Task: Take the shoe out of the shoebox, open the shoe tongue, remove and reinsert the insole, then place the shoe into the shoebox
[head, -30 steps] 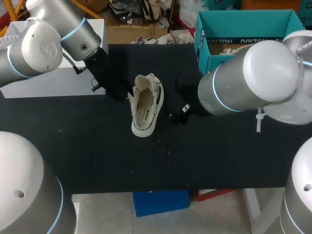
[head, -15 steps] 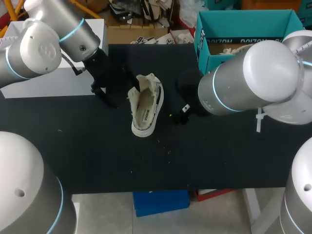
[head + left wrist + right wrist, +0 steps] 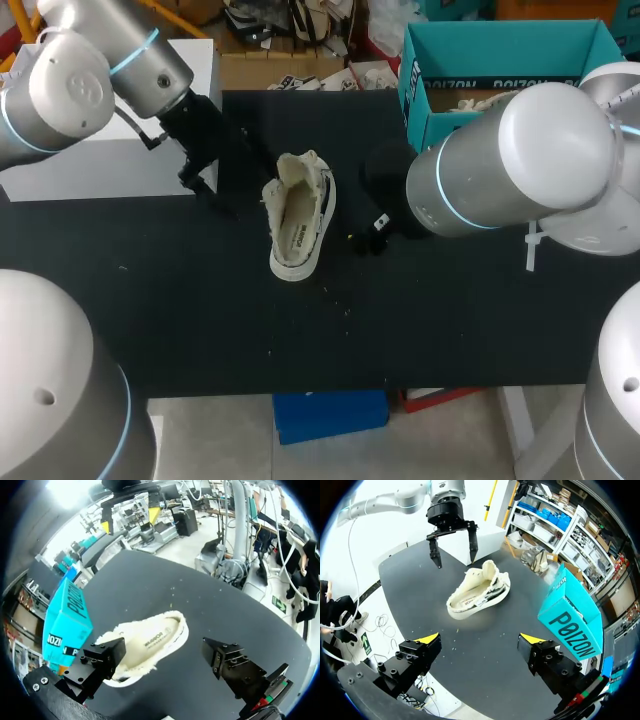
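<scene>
Surface: black, carrying the shoe and the shoebox.
Shoe: cream, standing on its sole about midway along the surface, nearer the far edge. Its low rounded end points to the near edge and its raised, ragged end to the far edge. The mouth is spread wide and the insole shows inside.
Shoe label: a small dark printed mark on the insole.
Shoebox: teal, at the far right corner, top open, something pale inside. It stands well apart from the shoe.
Box writing: large black lettering along its side walls.
Left tool: released, fingers spread with nothing between them. It hangs just beyond the shoe's raised end, toward the left edge, not touching it.
Right tool: released and empty, on the shoe's right side, apart from it.
</scene>
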{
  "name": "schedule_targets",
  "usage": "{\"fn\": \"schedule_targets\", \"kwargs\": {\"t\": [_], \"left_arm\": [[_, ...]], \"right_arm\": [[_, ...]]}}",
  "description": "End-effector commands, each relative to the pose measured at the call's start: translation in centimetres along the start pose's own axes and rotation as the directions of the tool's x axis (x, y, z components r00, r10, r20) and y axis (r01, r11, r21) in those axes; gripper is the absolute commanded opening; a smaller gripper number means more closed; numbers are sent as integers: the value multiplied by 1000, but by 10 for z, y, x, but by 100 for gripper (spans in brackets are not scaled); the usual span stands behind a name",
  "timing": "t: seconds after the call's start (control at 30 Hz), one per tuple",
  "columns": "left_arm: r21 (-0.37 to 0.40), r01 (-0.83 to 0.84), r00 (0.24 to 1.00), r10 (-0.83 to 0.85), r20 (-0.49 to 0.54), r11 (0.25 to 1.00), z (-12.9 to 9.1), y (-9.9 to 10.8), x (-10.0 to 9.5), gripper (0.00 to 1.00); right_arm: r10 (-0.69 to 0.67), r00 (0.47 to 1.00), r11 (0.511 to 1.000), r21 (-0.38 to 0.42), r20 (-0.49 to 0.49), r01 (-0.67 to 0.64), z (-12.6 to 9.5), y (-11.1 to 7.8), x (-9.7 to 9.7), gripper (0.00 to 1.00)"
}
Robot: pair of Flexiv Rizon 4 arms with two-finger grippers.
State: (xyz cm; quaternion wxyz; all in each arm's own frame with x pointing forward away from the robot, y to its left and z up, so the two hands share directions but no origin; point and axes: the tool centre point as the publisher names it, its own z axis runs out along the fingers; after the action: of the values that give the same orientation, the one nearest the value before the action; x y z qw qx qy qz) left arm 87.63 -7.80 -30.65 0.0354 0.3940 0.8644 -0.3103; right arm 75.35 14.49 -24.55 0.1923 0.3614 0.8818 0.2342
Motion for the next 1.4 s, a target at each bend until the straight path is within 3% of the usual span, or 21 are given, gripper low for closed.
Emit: {"fn": "schedule_targets", "kwargs": {"t": [0.03,0.33,1.4], "left_arm": [[-7,52,999,-52,-2,999,-2,4,-3,100],[-23,189,981,-188,38,982,-5,17,-5,100],[-40,185,982,-183,46,982,-7,17,-5,100]], "right_arm": [[0,1000,1000,-2,0,0,0,-1,0,100],[0,1000,1000,-2,0,0,0,-1,0,100],[0,1000,1000,-2,0,0,0,-1,0,100]]}}
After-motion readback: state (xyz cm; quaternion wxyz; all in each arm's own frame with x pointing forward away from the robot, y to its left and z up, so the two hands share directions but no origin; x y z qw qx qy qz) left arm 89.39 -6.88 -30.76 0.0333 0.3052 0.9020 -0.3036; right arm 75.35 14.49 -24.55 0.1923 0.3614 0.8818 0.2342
